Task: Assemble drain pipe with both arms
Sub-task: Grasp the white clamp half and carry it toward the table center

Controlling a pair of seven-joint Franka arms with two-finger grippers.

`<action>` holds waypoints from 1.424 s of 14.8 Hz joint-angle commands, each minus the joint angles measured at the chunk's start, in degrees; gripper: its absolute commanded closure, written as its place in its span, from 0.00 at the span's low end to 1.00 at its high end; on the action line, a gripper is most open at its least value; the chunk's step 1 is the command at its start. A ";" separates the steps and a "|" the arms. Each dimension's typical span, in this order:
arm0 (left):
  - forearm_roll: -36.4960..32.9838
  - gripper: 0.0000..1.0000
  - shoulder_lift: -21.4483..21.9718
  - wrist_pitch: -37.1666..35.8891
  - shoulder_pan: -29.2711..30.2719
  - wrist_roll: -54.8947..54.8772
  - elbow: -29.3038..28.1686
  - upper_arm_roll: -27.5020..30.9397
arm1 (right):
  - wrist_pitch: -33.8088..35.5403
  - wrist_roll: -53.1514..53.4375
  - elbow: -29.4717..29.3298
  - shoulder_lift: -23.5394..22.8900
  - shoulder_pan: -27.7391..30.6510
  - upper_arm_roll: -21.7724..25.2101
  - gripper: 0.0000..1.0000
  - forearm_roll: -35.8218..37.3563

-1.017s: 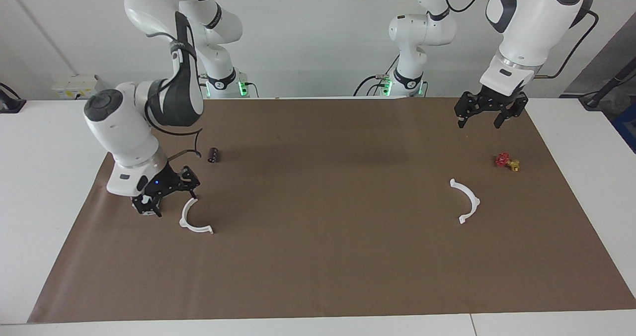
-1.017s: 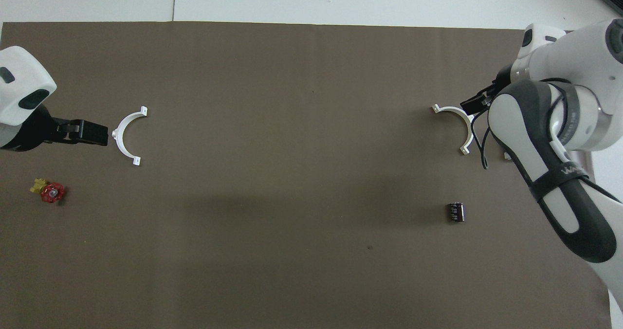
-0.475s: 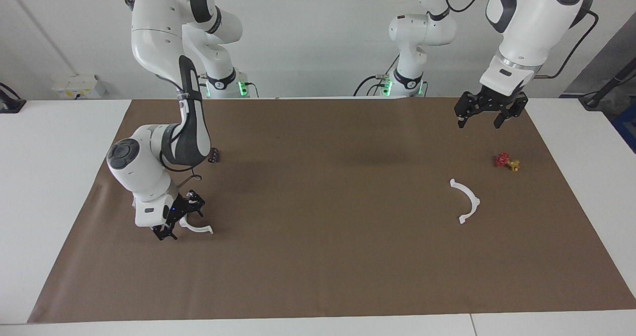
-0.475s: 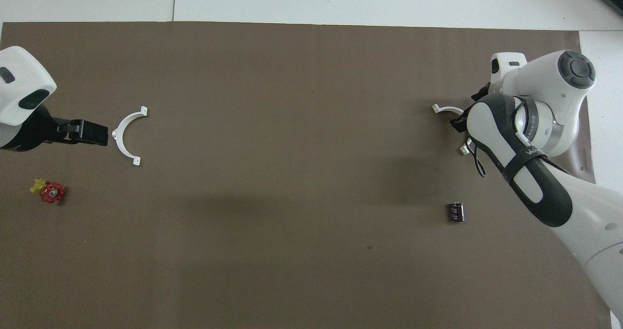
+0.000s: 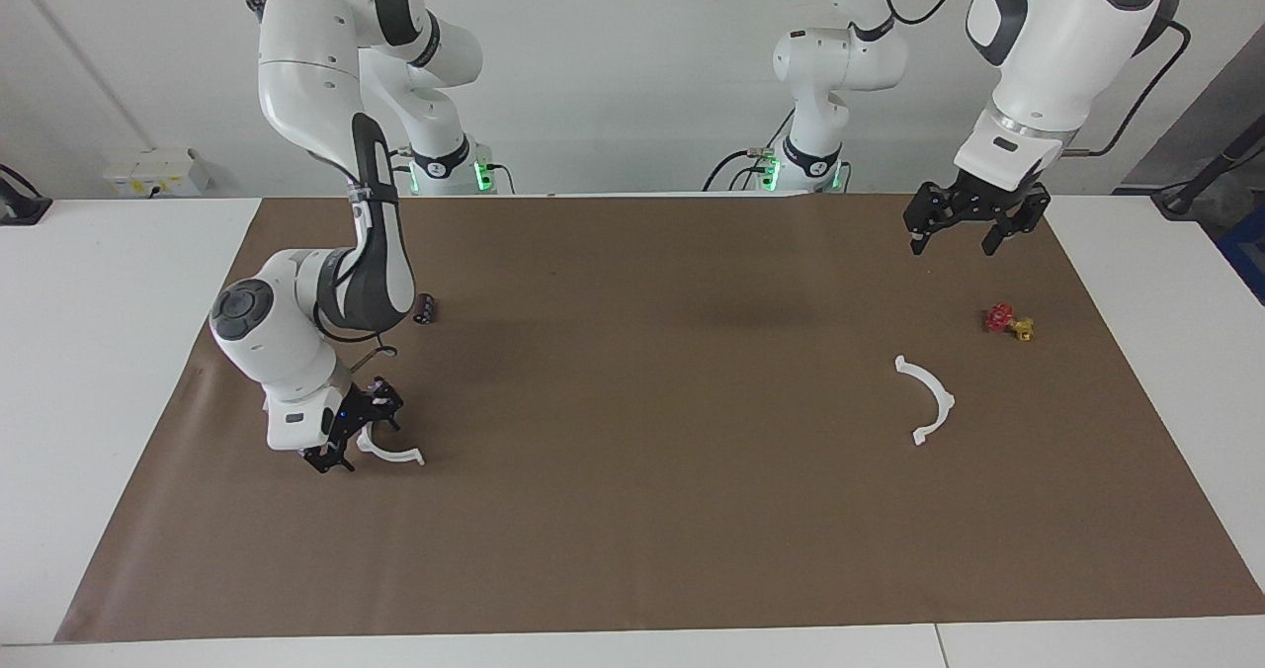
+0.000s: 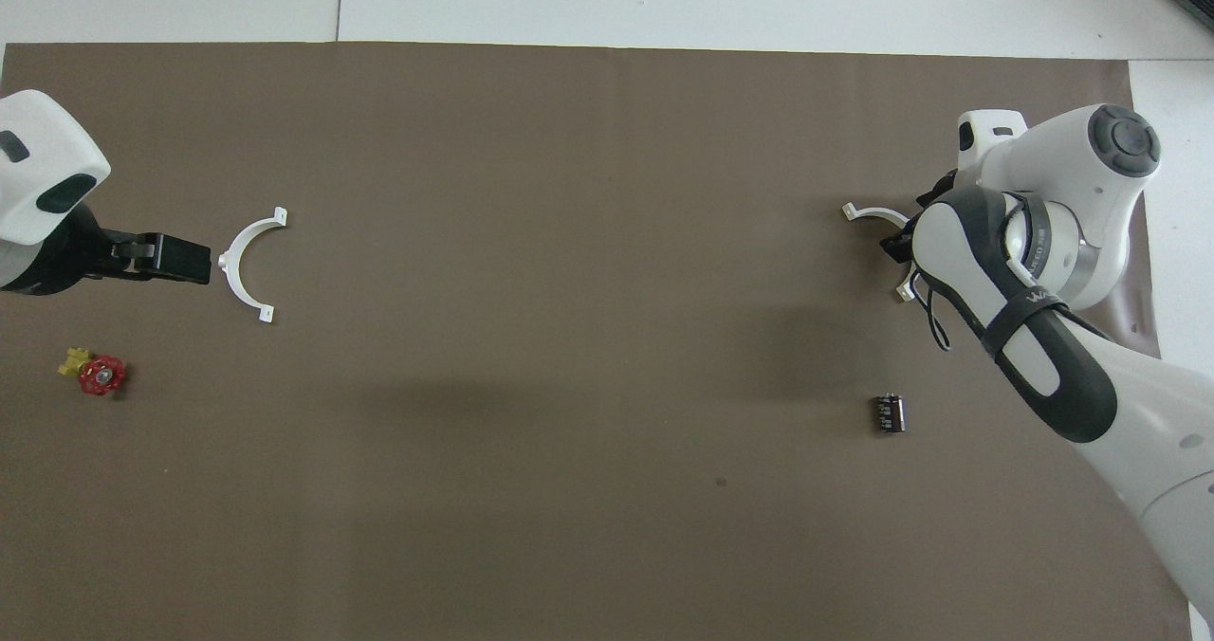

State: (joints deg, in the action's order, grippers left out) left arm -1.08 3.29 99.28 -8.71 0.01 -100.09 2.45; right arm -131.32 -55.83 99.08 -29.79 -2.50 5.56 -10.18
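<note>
Clock positions read from the brown mat's (image 5: 642, 510) centre in the facing view.

- The right claw (image 5: 354, 439) was down at the surface at about 9 o'clock, at the middle of the first half-ring (image 5: 400, 456). One end of that half-ring poked out toward the mat's centre and lay flat.
- Cannot tell whether this claw was closed on the part or only around it. The low, tilted wrist looked chosen to get at a thin flat piece by the middle of its arc.
- The left claw (image 5: 951, 236) hung in the air at 2 o'clock with its jaws spread and empty. This arm was waiting.
- The second half-ring (image 5: 929, 401) lay flat at 3 o'clock with nothing touching it.
- The two halves were well apart, at opposite ends of the mat. Each one lay at its own arm's end, probably so that each arm could pick up one.
- The red-and-yellow valve (image 5: 1008, 322) sat between 2 and 3 o'clock, nearer to the robots than the second half-ring.
- A small dark cylinder (image 5: 425, 307) sat near 10 o'clock, just beside the right arm's forearm.

Judged step: first pick, with nothing joined yet. Risk: the thin arc could slip or flip as the claw closed.
</note>
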 commanded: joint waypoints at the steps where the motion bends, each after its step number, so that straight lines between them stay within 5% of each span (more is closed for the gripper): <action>1: 0.99 0.00 0.58 1.01 0.45 -0.98 -0.89 -0.17 | -0.34 -2.79 1.12 1.05 1.00 -0.63 0.48 -1.60; 3: 0.99 0.00 0.58 1.01 0.45 -0.98 -0.89 -0.17 | -0.95 -2.79 1.12 1.05 1.00 -0.55 0.93 -1.25; 4: 0.99 0.00 0.58 1.01 0.45 -0.98 -0.89 -0.08 | -1.13 -2.44 1.12 1.05 0.92 -0.55 1.00 -0.99; 7: 0.99 0.00 0.58 1.01 0.45 -0.98 -0.98 -0.17 | -0.08 -0.34 -0.37 1.49 0.04 -0.37 1.00 -0.63; 11: 0.99 0.00 0.58 1.01 0.45 -0.98 -0.98 -0.08 | 8.25 18.07 -4.23 3.51 -3.47 -0.11 1.00 2.52; 15: 0.99 0.00 0.58 1.01 0.45 -0.98 -0.98 -0.08 | 13.37 41.97 -7.32 3.69 -12.16 -0.19 1.00 6.57; 21: 0.99 0.00 0.58 1.01 0.45 -0.89 -0.89 -0.08 | 10.40 67.93 -7.32 2.90 -24.90 -0.63 1.00 6.05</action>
State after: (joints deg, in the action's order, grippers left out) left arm -1.08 3.29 99.28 -8.71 -0.01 -100.11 2.45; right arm -119.32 5.74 92.23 -26.14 -24.23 4.94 -4.60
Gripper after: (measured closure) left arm 0.000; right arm 0.797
